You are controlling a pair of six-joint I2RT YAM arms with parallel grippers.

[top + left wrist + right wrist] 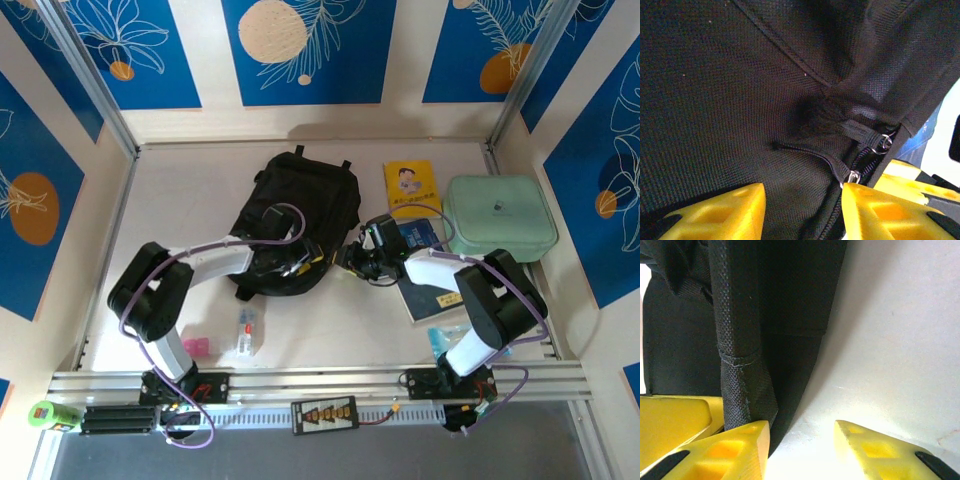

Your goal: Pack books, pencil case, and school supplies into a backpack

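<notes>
- On the table [335, 325] the backpack [300, 195] lies mid-way, with the books [412, 187] to its right.
- Our left gripper [802, 195] is at its near edge, with fabric and a zip [854, 176] between the fingers; we cannot tell if it pinches.
- Our right gripper [801, 430] stands parted at the backpack's right side, a strap [740, 340] against one finger and nothing held.

Cream table [200, 190], blue leaf-print walls [300, 50] — evenly lit
</notes>
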